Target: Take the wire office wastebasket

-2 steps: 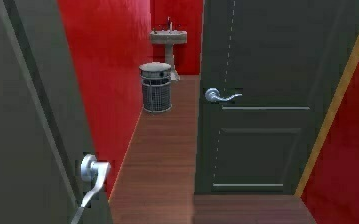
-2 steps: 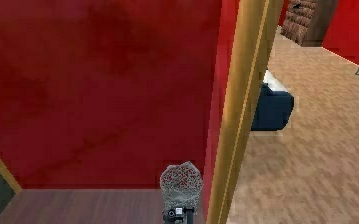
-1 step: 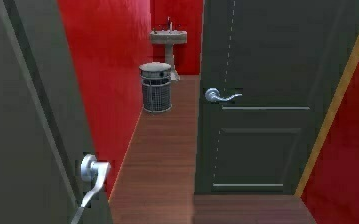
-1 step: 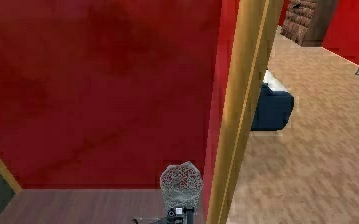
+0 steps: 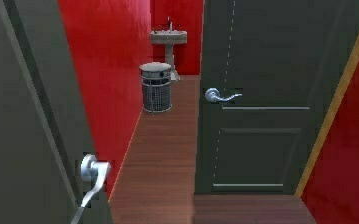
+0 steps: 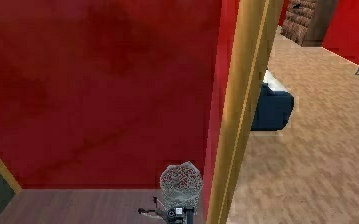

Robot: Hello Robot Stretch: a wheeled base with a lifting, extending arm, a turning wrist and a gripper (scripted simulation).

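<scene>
Right by fingers [image 6: 150,211], wire wastebasket [image 6: 182,182] (hold unclear), red wall [image 6: 97,90] behind

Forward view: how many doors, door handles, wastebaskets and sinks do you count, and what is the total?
Dark doors: 2
Silver lever handles: 2
Wastebasket: 1
Pedestal sink: 1
Total: 6

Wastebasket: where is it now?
Arm side view, bottom centre: the wastebasket is right by the fingers, in front of the red wall.
</scene>
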